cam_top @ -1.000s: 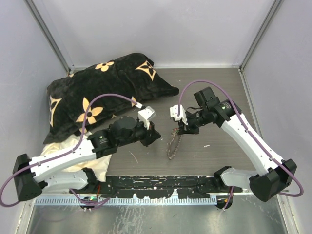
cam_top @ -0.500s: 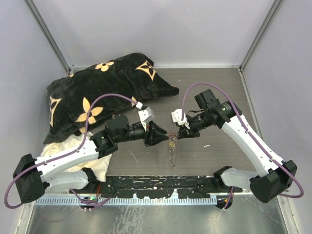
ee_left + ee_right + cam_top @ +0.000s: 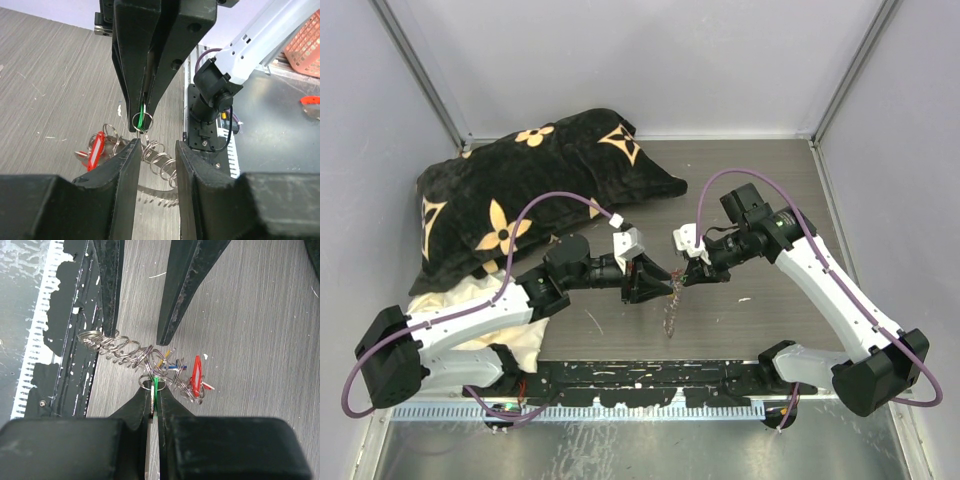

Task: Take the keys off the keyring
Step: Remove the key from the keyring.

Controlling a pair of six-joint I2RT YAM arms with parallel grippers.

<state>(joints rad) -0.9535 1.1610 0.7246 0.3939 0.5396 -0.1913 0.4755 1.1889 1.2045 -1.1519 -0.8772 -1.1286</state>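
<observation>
- The right tool [image 3: 692,278] is clamped tight on the small green-headed key [image 3: 155,385]. It looks like an anchor grip, holding the bunch up so the other arm can work on it.
- The silvery coiled-wire keyring [image 3: 160,160] hangs from that grip over the grey wood-grain bench [image 3: 750,190], mid-bench between the two arms. I can't tell whether its low end touches the bench.
- The other keys sit bunched on the coil just beside the pinch. A red-tagged key [image 3: 195,375] sticks out most, with thin yellow and blue bits next to it.
- The left tool [image 3: 155,150] has its jaws apart and nothing held. The coil runs just beyond the tips of its black fingers [image 3: 125,165], probably lined up to close on the wire close to the right tool's tips.
- The two tools face each other tip to tip, so any pull would stay short and work against the anchor.
- The black cushion with gold flower print [image 3: 530,180] lies back left, well apart from the work.
- Compared with a second ago, the left arm has reached in from the left and its jaws have gone from together to apart.
- The right tool has barely moved and has the same clamp.
- The keyring hangs narrower now, more edge-on from above.
</observation>
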